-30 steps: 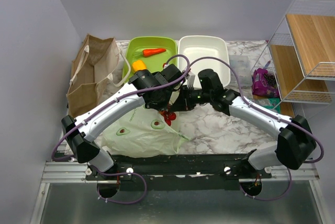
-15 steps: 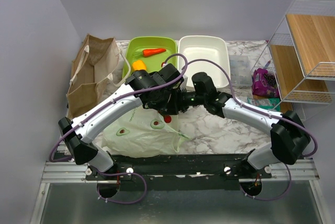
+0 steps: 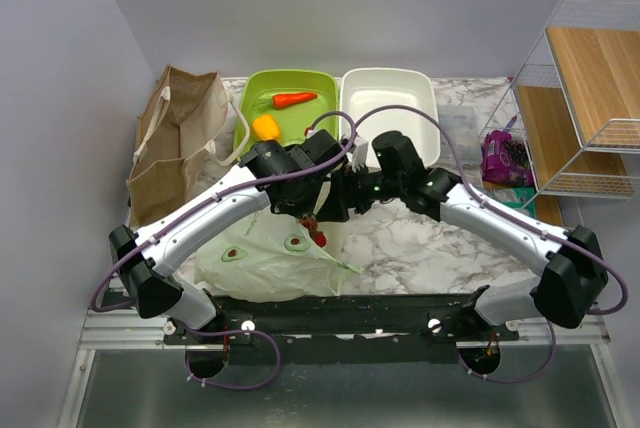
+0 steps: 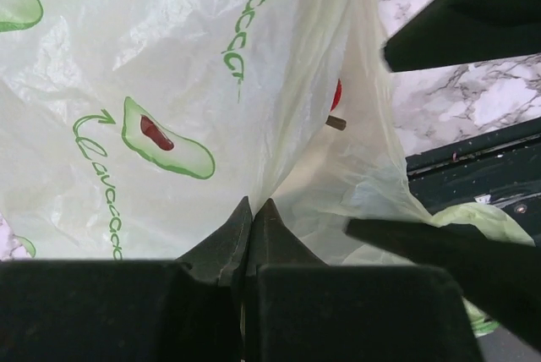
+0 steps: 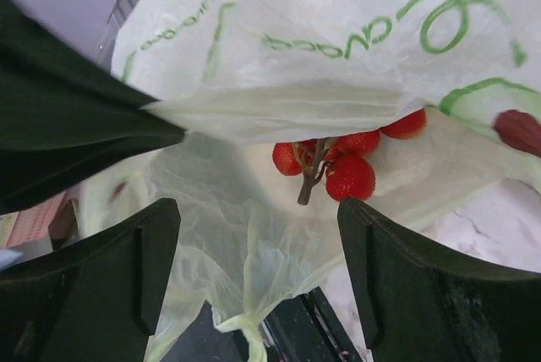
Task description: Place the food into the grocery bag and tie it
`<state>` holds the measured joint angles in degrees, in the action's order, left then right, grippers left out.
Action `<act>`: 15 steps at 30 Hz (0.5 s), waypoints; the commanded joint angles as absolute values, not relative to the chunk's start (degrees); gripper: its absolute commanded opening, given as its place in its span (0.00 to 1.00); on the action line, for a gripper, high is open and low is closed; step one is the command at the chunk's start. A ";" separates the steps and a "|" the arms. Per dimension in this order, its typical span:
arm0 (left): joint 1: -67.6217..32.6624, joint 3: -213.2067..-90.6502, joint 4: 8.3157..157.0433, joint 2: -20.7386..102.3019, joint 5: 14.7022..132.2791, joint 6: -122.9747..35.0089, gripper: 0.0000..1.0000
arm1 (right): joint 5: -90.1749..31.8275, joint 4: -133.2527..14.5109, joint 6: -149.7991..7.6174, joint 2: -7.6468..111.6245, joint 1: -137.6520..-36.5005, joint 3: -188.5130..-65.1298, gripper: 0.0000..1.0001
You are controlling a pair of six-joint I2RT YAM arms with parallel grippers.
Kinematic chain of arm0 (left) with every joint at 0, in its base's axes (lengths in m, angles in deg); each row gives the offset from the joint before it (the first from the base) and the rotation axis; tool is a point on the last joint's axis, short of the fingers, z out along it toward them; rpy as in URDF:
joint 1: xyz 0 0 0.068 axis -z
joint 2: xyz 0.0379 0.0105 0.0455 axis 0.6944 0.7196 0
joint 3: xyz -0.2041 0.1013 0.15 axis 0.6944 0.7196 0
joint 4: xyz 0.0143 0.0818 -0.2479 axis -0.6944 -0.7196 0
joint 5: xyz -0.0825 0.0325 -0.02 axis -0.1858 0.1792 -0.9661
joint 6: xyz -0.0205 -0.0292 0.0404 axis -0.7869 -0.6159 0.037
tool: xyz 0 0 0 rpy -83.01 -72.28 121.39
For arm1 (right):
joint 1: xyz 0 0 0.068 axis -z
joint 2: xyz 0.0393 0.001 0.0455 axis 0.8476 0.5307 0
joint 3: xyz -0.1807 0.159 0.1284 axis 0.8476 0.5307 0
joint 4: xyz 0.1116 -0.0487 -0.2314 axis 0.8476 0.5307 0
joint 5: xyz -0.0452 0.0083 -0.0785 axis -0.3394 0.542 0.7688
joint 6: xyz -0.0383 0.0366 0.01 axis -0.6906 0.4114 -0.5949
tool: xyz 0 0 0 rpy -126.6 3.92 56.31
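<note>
The grocery bag (image 3: 268,256) lies crumpled at the near middle of the table, pale green with avocado prints. My left gripper (image 3: 303,210) is shut on the bag's upper edge (image 4: 254,203) and holds its mouth lifted. A cluster of red cherry tomatoes (image 5: 338,163) lies inside the mouth, also visible from above (image 3: 316,236). My right gripper (image 5: 258,244) stands open just in front of the cluster, nothing between its fingers (image 5: 397,269); it faces the left one (image 3: 337,200). A yellow bell pepper (image 3: 265,127) sits in the green tray (image 3: 320,83).
An orange carrot (image 3: 294,100) also lies in the green tray. A white tray (image 3: 390,83) stands beside it. A brown paper bag (image 3: 172,148) is at the back left, a purple packet (image 3: 505,158) and a wire shelf (image 3: 585,98) at the right.
My right gripper has opened and let go of the tomato cluster, which now lies in the bag's mouth. The left gripper has kept its hold on the bag's edge.
</note>
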<state>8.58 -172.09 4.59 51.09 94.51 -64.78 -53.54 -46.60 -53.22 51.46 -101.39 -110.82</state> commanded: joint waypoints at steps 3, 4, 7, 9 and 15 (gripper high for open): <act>8.25 -165.08 7.19 47.90 92.29 -66.95 0.00 | -41.39 -31.32 -59.65 43.08 -101.63 -117.97 0.83; 8.25 -163.82 7.85 47.37 91.77 -67.30 0.00 | -40.16 -30.09 -60.22 42.49 -101.58 -118.38 0.83; 8.23 -159.62 9.34 45.65 90.67 -68.63 0.00 | -34.59 -26.85 -60.44 41.30 -101.59 -119.30 0.85; 8.27 -157.06 10.23 44.58 90.01 -69.63 0.00 | -29.72 -26.33 -59.63 41.10 -101.55 -119.52 0.88; 8.25 -150.65 13.09 41.14 87.98 -72.13 0.00 | -24.78 -25.96 -58.63 48.40 -99.84 -126.57 0.93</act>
<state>8.58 -153.52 9.99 44.20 90.59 -69.33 -31.07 -28.44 -58.51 43.13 -100.95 -120.66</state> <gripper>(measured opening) 0.006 0.911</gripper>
